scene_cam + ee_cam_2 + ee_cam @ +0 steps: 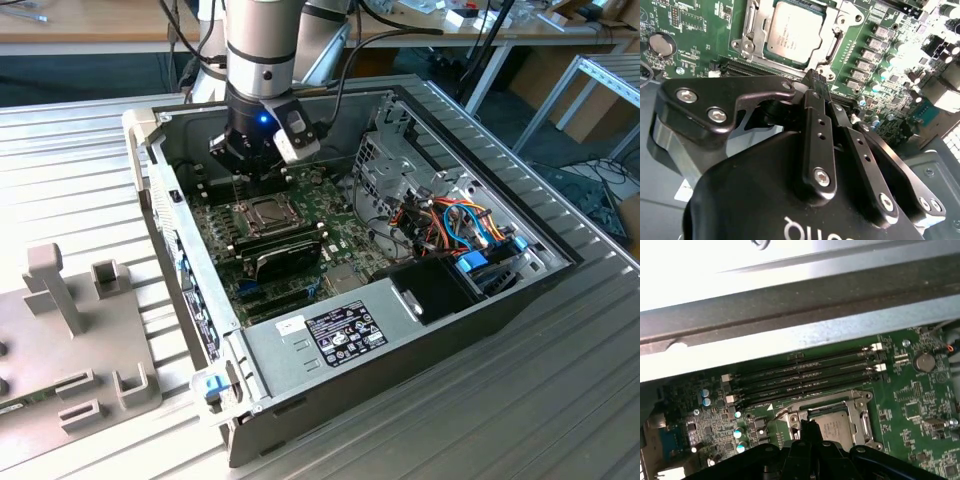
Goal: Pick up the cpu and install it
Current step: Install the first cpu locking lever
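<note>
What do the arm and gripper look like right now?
The arm is a silver-grey cylinder with a black band, a blue light glowing at the wrist and a black cable trailing off. A small white box sits beside the wrist. The gripper is matte black, with jointed bar fingers, silver screws and white lettering.

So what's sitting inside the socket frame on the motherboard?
The cpu lies flat inside the socket frame, silver-grey top up. The gripper hides part of one frame edge; whatever lies beneath the cpu is covered.
</note>
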Controlling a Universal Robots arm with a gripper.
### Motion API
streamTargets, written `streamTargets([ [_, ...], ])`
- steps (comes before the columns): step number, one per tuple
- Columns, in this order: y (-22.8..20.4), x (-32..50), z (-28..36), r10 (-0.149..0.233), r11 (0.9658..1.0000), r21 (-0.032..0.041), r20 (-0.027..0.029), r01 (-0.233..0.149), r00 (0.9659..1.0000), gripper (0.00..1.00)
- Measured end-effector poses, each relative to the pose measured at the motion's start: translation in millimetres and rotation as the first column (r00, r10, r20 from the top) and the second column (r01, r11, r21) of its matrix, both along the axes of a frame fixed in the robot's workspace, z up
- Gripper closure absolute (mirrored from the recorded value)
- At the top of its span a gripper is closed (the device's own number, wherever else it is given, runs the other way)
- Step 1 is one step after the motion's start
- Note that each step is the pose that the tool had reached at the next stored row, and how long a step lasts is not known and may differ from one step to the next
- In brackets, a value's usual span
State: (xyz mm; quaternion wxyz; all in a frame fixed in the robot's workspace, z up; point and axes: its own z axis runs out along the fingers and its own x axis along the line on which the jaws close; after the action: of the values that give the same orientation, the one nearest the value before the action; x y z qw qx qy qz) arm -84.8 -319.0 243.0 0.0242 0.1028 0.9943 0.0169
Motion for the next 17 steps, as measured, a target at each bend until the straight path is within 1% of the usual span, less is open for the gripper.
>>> streamTargets([
  [3, -0.1, 0.0, 0.0, 0.002, 1.0, 0.0, 0.0, -0.002, 1.0, 0.89],
  [4, -0.1, 0.0, 0.0, 0.022, 0.9998, 0.0, 0.0, -0.022, 0.9998, 0.89],
  [5, -0.1, 0.0, 0.0, 0.053, 0.9986, 0.0, -0.0001, -0.053, 0.9986, 0.89],
  [7, 0.0, 0.0, 0.0, 0.09, 0.996, 0.0001, 0.0, -0.09, 0.996, 0.89],
  [8, 0.0, 0.0, 0.0, 0.123, 0.9924, 0.0001, -0.0001, -0.123, 0.9924, 0.89],
  [11, 0.0, 0.0, 0.0, 0.18, 0.9837, 0.0001, -0.0001, -0.18, 0.9837, 0.89],
  [12, 0.0, 0.0, 0.0, 0.201, 0.9797, 0.0001, 0.0, -0.201, 0.9797, 0.89],
  [13, 0.0, 0.0, 0.0, 0.226, 0.9742, 0.0002, 0.0, -0.226, 0.9742, 0.89],
  [14, 0.0, 0.0, 0.0, 0.239, 0.9711, 0.0001, 0.0, -0.239, 0.9711, 0.89],
  [15, 0.0, 0.0, 0.0, 0.242, 0.9703, 0.0001, 0.0, -0.242, 0.9703, 0.89],
  [17, -0.1, 0.0, 0.0, 0.242, 0.9703, 0.0002, 0.0, -0.242, 0.9703, 0.89],
])
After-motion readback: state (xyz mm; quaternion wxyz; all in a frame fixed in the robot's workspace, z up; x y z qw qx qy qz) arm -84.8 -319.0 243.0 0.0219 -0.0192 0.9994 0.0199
